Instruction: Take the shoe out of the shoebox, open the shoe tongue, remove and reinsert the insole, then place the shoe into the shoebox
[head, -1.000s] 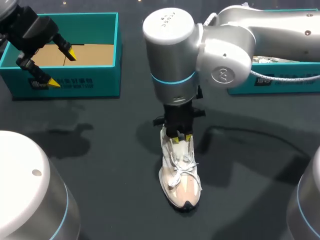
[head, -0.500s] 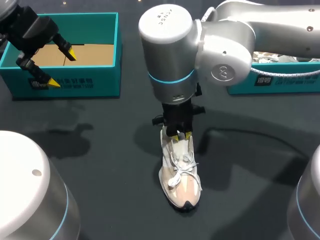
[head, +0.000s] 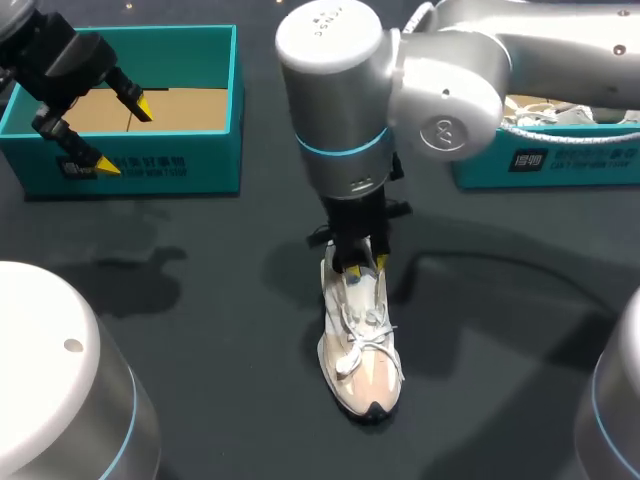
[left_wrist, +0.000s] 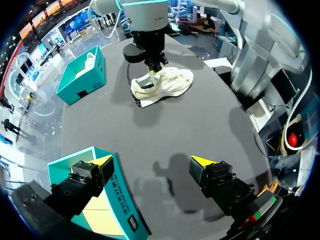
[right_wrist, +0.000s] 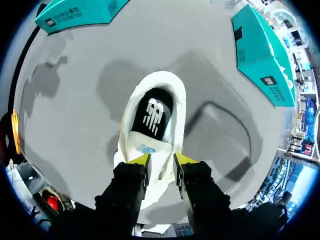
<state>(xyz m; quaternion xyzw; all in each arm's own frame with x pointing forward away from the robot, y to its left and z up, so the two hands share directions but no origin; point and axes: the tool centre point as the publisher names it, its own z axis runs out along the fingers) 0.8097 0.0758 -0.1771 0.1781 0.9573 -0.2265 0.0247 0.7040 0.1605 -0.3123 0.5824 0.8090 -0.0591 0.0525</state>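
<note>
A white and beige shoe (head: 360, 350) stands on the dark table, toe toward me, and shows from afar in the left wrist view (left_wrist: 165, 85). My right gripper (head: 365, 265) comes straight down on its opening. From the right wrist, the gripper (right_wrist: 161, 159) is partly open at the white tongue (right_wrist: 147, 149), which is pulled back. The black insole (right_wrist: 152, 117) lies inside the shoe (right_wrist: 150, 90). My left gripper (head: 122, 135) hangs open and empty over the teal shoebox (head: 150, 160) at the back left, its fingers spread wide (left_wrist: 152, 160).
A second teal box (head: 540, 165) holding white paper stands at the back right. In the left wrist view, one box (left_wrist: 120, 210) lies under my left gripper, the other (left_wrist: 82, 77) to the left of the shoe. Both boxes (right_wrist: 80, 15) (right_wrist: 262, 50) flank the shoe.
My right arm has shifted slightly and its yellow tips stand a little wider apart on the tongue. The shoe and my left arm have not moved.
</note>
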